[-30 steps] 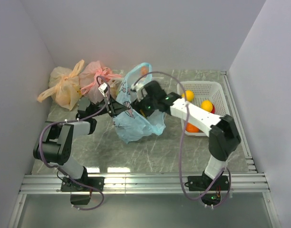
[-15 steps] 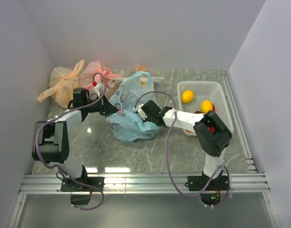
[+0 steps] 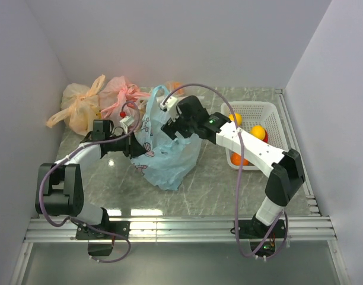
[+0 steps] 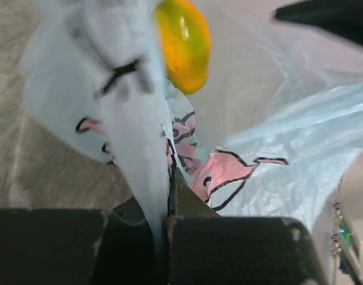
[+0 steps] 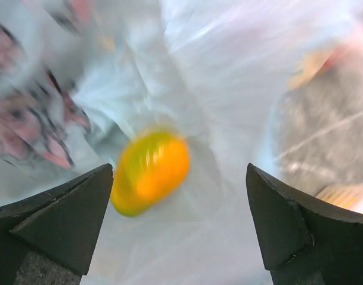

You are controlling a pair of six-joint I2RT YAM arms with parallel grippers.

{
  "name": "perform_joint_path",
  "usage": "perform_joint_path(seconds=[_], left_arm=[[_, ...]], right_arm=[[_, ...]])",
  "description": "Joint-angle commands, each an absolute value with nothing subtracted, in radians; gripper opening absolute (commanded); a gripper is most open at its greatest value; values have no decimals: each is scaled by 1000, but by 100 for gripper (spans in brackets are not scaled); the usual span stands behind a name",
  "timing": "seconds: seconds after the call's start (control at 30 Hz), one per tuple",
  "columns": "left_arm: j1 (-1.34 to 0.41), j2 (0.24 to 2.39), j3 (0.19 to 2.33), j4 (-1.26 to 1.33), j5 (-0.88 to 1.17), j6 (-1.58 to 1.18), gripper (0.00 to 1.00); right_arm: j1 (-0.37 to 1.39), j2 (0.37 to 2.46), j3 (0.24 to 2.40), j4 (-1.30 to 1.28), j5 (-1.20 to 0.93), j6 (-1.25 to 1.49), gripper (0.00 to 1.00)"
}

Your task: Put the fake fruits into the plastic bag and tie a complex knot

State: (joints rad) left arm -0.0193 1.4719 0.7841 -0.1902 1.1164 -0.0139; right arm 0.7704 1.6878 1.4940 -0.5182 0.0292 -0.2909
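Note:
The light blue plastic bag [image 3: 169,160] stands open in the middle of the table. My left gripper [image 3: 136,148] is shut on the bag's left rim, and its fingers [image 4: 184,199] pinch a fold of the film [image 4: 137,142]. My right gripper [image 3: 173,127] hovers over the bag's mouth, open and holding nothing. Below my right gripper [image 5: 179,172], an orange-yellow fake fruit [image 5: 149,172] lies blurred inside the bag, apart from both fingers. The same fruit [image 4: 182,44] shows in the left wrist view. More fake fruits, a yellow one [image 3: 235,119] and an orange one [image 3: 258,132], sit in the basket.
A white slotted basket [image 3: 252,107] stands at the right, close to my right arm. A knotted pink bag [image 3: 123,91] and a tan-orange bag [image 3: 80,108] lie at the back left. Walls close in on the left, back and right.
My right gripper dipped into the bag, opened wide and came back up above its mouth; the orange-yellow fruit now lies loose inside. My left gripper shifted while keeping hold of the rim.

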Motion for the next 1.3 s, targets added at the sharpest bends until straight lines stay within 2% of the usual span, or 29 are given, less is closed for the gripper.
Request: perform_joint_path(seconds=[0.0,0.2,0.27,0.4,0.57,0.73,0.83,1.0,1.27], left_arm=[[-61,1416,769,-114,1112,8,7],[-75,1384,732,4,1066,-161,5],[-74,1375,713,75,1037,-205,4],[-72,1391,687,171,977,-357,1],[-72,1428,644,316,939,-533,1],[-75,1425,632,373,955,-543,2],[-87,1404,640,347,963,-491,2],[-120,1355,666,269,959,-378,2],[-121,1332,673,241,934,-345,3]], right_arm=[[782,1664,1564,-575,-64,-302,100],[802,1695,1572,-676,-245,-331,100],[816,1668,1543,-724,-332,-351,97],[876,1516,1357,-712,-431,-448,94],[1035,1372,1184,-647,-347,-561,95],[1132,1390,1120,-557,-100,-586,99],[1091,1397,1164,-471,65,-554,100],[947,1404,1363,-417,135,-433,100],[668,1309,1546,-534,-228,-298,100]])
